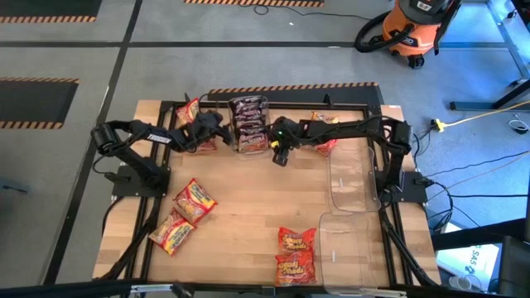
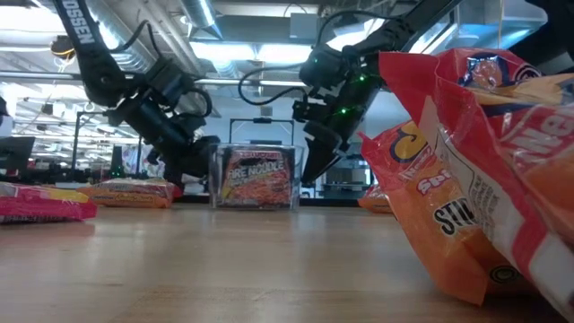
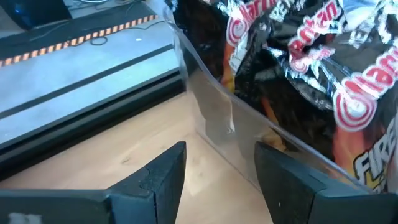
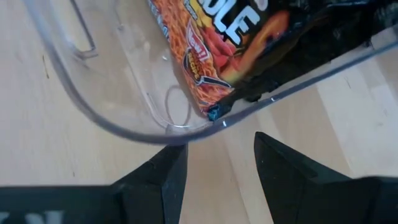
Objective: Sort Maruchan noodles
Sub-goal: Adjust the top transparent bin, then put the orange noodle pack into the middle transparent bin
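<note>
A clear bin (image 1: 249, 122) at the table's far middle holds several dark Maruchan packets (image 3: 323, 68). My left gripper (image 1: 217, 132) is open beside the bin's left side, and the bin's corner (image 3: 211, 118) shows ahead of its fingers. My right gripper (image 1: 280, 153) is open at the bin's near right corner, with the rounded rim (image 4: 124, 127) just off its fingertips. Two yellow-orange packets (image 1: 195, 201) (image 1: 171, 234) lie flat near left. Two red packets (image 1: 296, 241) (image 1: 295, 268) lie flat near the middle.
Two empty clear bins (image 1: 348, 178) (image 1: 346, 248) stand along the right side. More packets lie at the far left (image 1: 189, 110) and under the right arm (image 1: 325, 146). Bare wood (image 1: 248, 207) spreads across the table's middle. In the low view a packet (image 2: 466, 179) fills the right foreground.
</note>
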`<move>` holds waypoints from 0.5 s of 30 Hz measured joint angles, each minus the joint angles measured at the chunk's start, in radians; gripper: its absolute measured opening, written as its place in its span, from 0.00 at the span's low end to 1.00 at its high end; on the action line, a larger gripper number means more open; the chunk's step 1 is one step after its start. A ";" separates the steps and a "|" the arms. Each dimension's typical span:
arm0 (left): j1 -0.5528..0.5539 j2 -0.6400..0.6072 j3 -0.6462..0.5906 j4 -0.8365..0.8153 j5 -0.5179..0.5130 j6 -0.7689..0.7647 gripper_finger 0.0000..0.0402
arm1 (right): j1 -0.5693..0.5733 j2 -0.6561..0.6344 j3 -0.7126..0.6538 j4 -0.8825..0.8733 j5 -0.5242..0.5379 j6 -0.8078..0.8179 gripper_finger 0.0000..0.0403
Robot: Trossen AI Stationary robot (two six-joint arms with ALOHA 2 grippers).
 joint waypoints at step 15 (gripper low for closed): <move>-0.153 -0.333 0.002 -0.338 0.112 -0.087 0.46 | 0.173 -0.229 0.048 -0.361 0.009 0.045 0.41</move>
